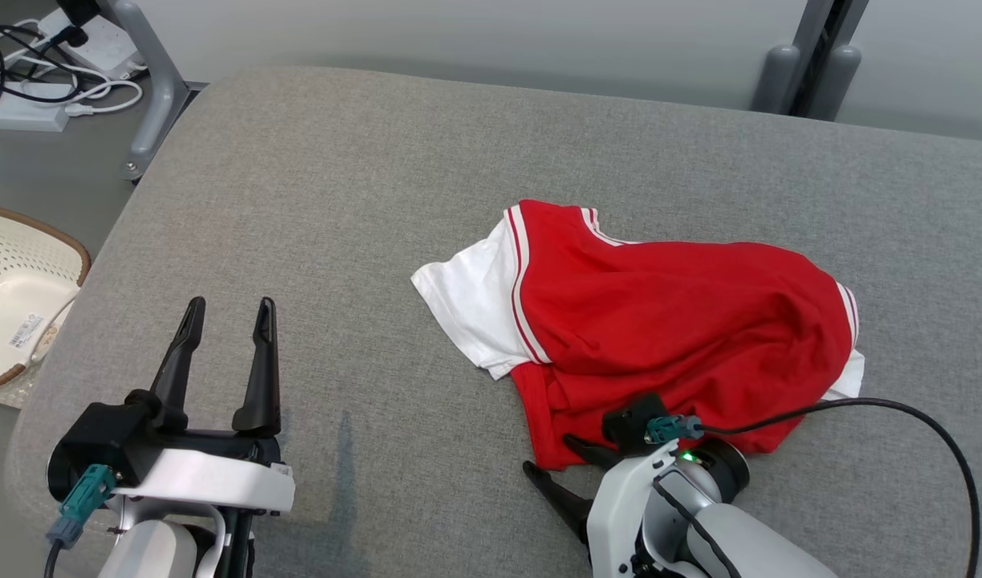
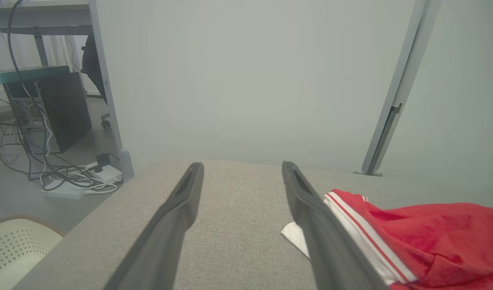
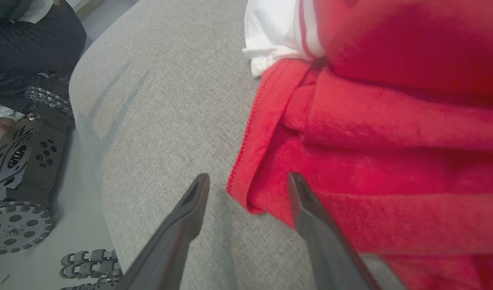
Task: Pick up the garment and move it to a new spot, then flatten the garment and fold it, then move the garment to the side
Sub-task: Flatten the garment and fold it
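Note:
The garment (image 1: 659,321), a red shirt with white sleeves and striped trim, lies crumpled right of centre on the grey padded table (image 1: 338,201). My right gripper (image 1: 551,455) sits at its near-left corner. In the right wrist view that gripper (image 3: 248,177) is open, its two fingers standing either side of the garment's (image 3: 391,121) folded red hem corner, low over the table. My left gripper (image 1: 230,309) hovers open over bare table, well left of the shirt. In the left wrist view the left gripper (image 2: 242,165) holds nothing, and the garment (image 2: 431,233) lies to its right.
A white perforated basket (image 1: 17,305) stands on the floor off the table's left edge. A power strip with cables (image 1: 49,72) and a metal frame leg (image 1: 149,88) are at the far left. A black cable (image 1: 900,409) loops from my right wrist. The robot's wheeled base (image 3: 12,225) is below the table edge.

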Controlling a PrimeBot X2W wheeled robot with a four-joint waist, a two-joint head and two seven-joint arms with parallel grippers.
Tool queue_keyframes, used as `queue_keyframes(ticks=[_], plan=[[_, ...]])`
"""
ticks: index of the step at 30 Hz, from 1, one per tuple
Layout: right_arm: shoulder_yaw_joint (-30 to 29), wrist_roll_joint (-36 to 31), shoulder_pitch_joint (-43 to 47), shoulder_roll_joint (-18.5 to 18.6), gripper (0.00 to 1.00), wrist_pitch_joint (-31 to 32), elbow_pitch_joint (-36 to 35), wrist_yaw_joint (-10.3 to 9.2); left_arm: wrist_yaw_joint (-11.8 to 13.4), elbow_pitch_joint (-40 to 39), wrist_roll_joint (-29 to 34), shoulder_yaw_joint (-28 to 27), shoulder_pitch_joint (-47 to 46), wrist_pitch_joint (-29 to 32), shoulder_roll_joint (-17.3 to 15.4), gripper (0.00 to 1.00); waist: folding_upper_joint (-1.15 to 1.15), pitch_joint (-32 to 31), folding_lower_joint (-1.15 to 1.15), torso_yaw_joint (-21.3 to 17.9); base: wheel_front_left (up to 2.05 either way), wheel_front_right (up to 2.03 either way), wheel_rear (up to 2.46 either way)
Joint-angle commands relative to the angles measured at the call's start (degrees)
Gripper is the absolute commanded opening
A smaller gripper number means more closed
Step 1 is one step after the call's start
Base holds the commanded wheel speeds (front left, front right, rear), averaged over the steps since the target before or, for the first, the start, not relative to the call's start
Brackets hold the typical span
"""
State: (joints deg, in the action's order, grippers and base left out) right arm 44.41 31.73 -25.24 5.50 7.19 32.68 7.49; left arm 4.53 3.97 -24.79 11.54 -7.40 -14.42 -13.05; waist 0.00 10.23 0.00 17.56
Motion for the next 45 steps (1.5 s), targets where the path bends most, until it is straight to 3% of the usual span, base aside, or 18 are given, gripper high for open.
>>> queue_keyframes(ticks=[1, 9, 17, 25, 26, 33, 38, 42, 45], plan=[[1.13, 0.87, -0.87, -0.05, 0.01, -0.51, 1.08, 0.00, -0.39, 0.35, 0.25, -0.36, -0.92, -0.38, 0.10, 1.00, 0.00, 0.05, 0.00, -0.20, 0.00, 0.00, 0.00], [6.32, 5.43, -3.87, 1.77, 0.00, -2.72, -0.56, 0.00, -1.07, 1.58, 0.79, -1.45, -1.56, -0.62, 0.36, 1.00, 0.00, 0.00, 0.00, -2.95, 0.00, 0.00, 0.00], [4.17, 9.90, -5.16, 8.65, 0.00, -1.04, -13.54, 0.00, -1.47, 1.59, 1.68, -2.87, -0.22, -0.65, 0.60, 1.00, 0.00, -1.26, 0.00, -6.68, 0.00, 0.00, 0.00], [-8.76, 15.28, -1.74, 16.45, 0.00, 6.63, -33.18, 0.00, -1.46, 0.75, 2.38, -4.14, 0.97, -0.62, 0.51, 1.00, 0.00, -1.99, 0.00, -9.98, 0.00, 0.00, 0.00], [-8.76, 15.28, -1.74, 16.45, 0.00, 6.63, -33.18, 0.00, -1.46, 0.75, 2.38, -4.14, 0.97, -0.62, 0.51, 1.00, 0.00, -1.99, 0.00, -9.98, 0.00, 0.00, 0.00], [-23.65, 16.28, 2.40, 17.24, 0.00, 11.04, -43.37, 0.00, -1.75, 0.34, 3.05, -4.53, 1.14, -0.62, 0.88, 1.00, 0.00, -1.78, 0.00, -11.62, 0.00, 0.00, 0.00], [-36.53, 16.23, 6.11, 16.55, 0.00, 11.79, -42.93, 0.00, -2.08, 0.16, 3.14, -4.60, 0.77, -0.63, 1.00, 1.00, 0.00, -0.88, 0.00, -12.24, 0.00, 0.00, 0.00], [-42.84, 15.18, 8.32, 15.98, 0.00, 12.36, -36.81, 0.00, -2.27, 0.09, 3.23, -4.65, 0.00, -0.63, 1.12, 1.00, 0.00, 0.31, 0.00, -12.60, 0.00, 0.00, 0.00], [-45.71, 13.93, 7.85, 15.56, 0.00, 9.41, -29.70, 0.00, -2.54, 0.10, 3.47, -4.58, -0.73, -0.64, 1.27, 1.00, 0.00, 1.44, 0.00, -12.75, 0.00, 0.00, 0.00]])
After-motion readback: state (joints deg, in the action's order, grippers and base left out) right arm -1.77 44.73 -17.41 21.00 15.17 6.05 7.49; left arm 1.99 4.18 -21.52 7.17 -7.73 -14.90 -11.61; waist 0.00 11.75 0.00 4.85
